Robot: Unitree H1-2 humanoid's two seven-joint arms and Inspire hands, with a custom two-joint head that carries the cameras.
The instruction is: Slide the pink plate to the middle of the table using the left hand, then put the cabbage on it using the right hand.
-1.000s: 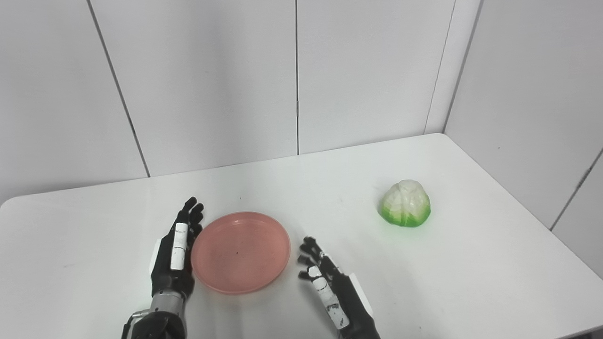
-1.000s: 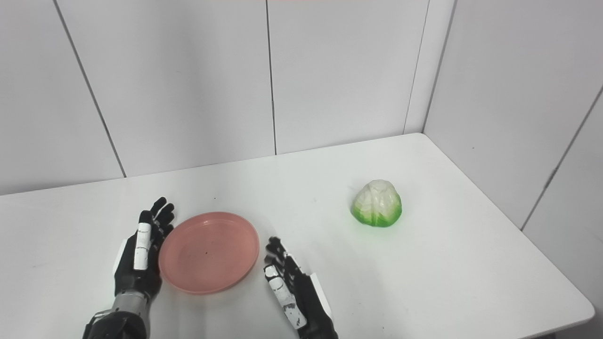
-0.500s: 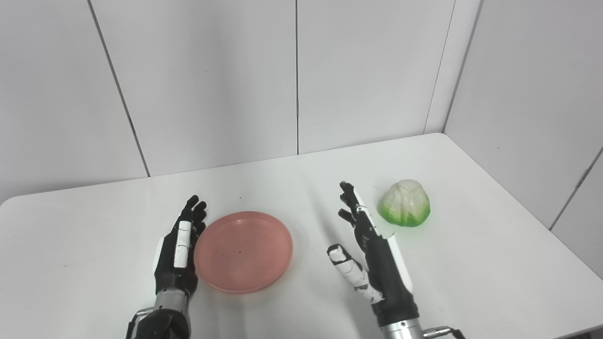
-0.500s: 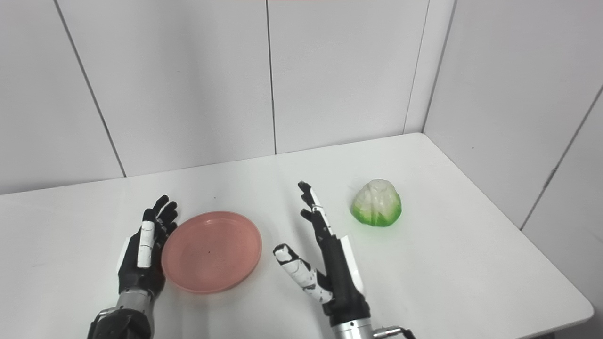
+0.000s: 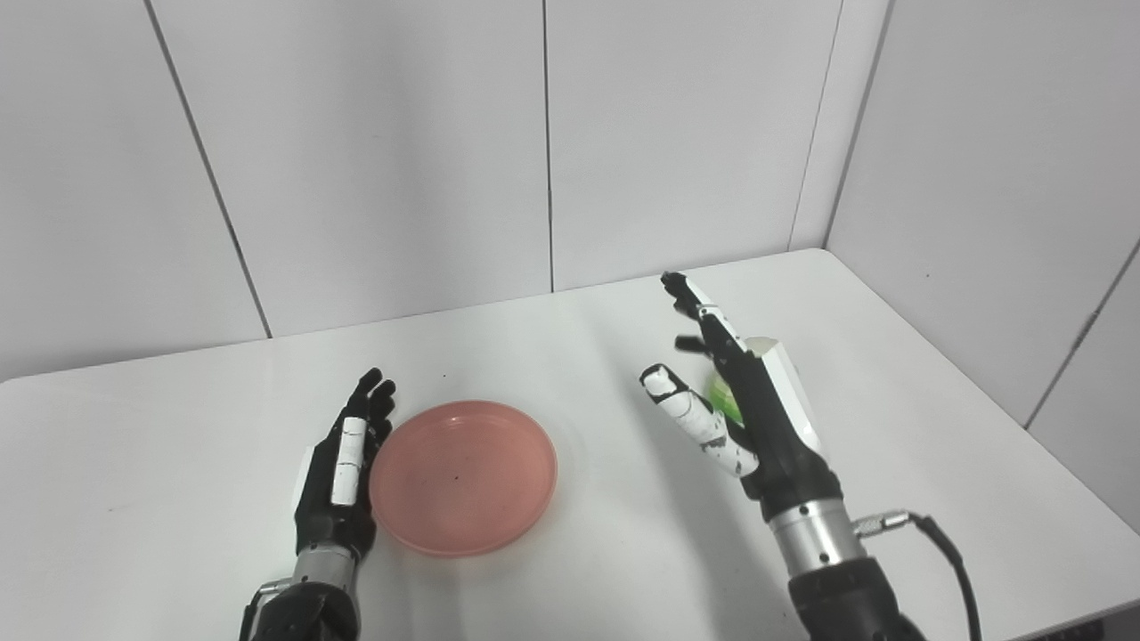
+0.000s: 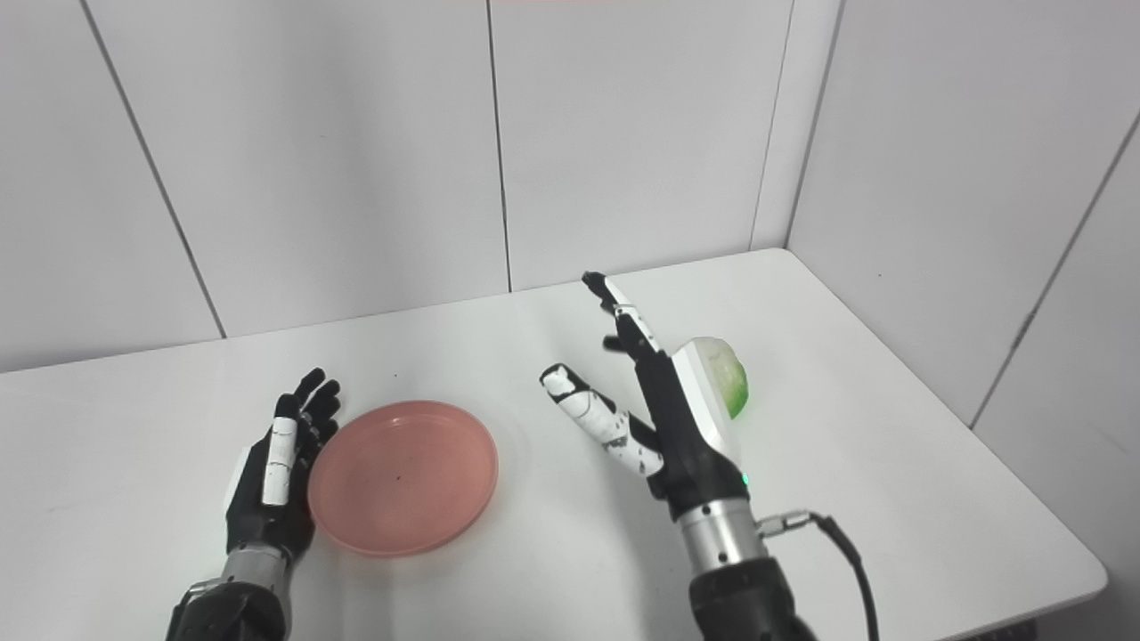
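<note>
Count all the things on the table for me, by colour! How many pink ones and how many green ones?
Pink: 1, the plate, lying flat beside the left robot hand.
Green and white: 1, the cabbage, partly hidden behind the open right robot hand.
Total: 2 things on the table.

The right robot hand [image 6: 663, 405] hides most of the cabbage [image 6: 732, 378]; whether they touch cannot be told. Both forearms are cut off by the bottom edge, as is the surface [image 5: 134, 499] at its near side.
</note>
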